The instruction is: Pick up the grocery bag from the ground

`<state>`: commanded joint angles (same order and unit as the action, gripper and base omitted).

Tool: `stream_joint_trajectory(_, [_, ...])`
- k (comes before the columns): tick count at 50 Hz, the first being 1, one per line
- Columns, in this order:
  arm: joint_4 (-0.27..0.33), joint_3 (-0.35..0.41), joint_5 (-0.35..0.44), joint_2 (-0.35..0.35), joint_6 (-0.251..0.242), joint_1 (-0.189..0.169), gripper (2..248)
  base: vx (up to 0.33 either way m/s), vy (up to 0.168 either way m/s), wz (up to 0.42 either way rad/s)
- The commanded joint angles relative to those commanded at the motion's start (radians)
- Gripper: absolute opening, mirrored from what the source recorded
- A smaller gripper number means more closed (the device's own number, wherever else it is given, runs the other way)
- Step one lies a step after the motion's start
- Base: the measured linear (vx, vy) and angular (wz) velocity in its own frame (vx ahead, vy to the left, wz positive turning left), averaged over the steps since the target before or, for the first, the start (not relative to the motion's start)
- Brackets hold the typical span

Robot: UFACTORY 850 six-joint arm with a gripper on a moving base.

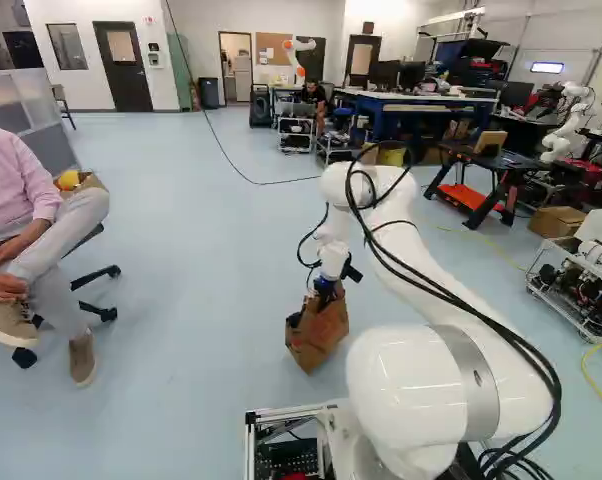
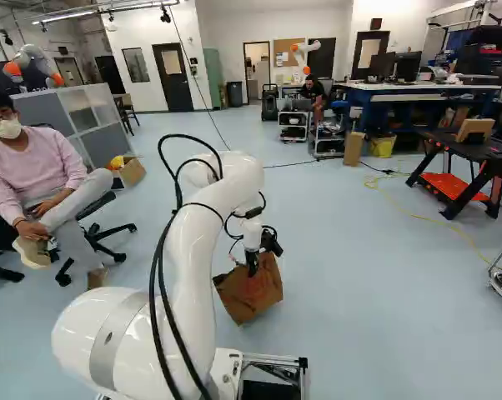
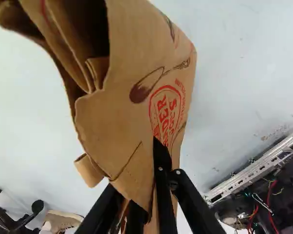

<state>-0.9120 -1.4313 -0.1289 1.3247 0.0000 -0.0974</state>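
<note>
In the left base view my gripper (image 1: 326,288) is at the top of the brown paper grocery bag (image 1: 319,335), in front of the base. In the right base view the bag (image 2: 249,290) leans to one side; whether its bottom touches the floor I cannot tell. The wrist view shows my gripper (image 3: 149,202) shut on the bag's paper edge, one black finger lying over its printed side. The crumpled mouth of the bag (image 3: 122,92) gapes open ahead of the fingers. Parts of the fingertips are hidden by the paper.
A wheeled chair (image 2: 109,237) with a seated person stands left of the arm, a cardboard box (image 2: 132,171) behind it. A black table (image 2: 476,154) with an orange shelf is at the right. Other robots stand farther back. A cable (image 1: 239,175) crosses the floor.
</note>
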Motion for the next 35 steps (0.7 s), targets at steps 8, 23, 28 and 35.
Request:
stream_joint_trajectory(8, [0.0,0.06,0.0,-0.061,0.0,-0.001,20,0.0,0.0,0.0])
stream_joint_trajectory(23, [0.0,0.171,0.0,-0.175,0.0,-0.003,20,0.0,0.0,0.0])
stream_joint_trajectory(28, [0.0,0.207,0.0,-0.214,0.0,-0.004,20,0.0,0.0,0.0])
stream_joint_trajectory(35, [0.0,0.257,0.0,-0.269,0.0,-0.005,20,0.0,0.0,0.0])
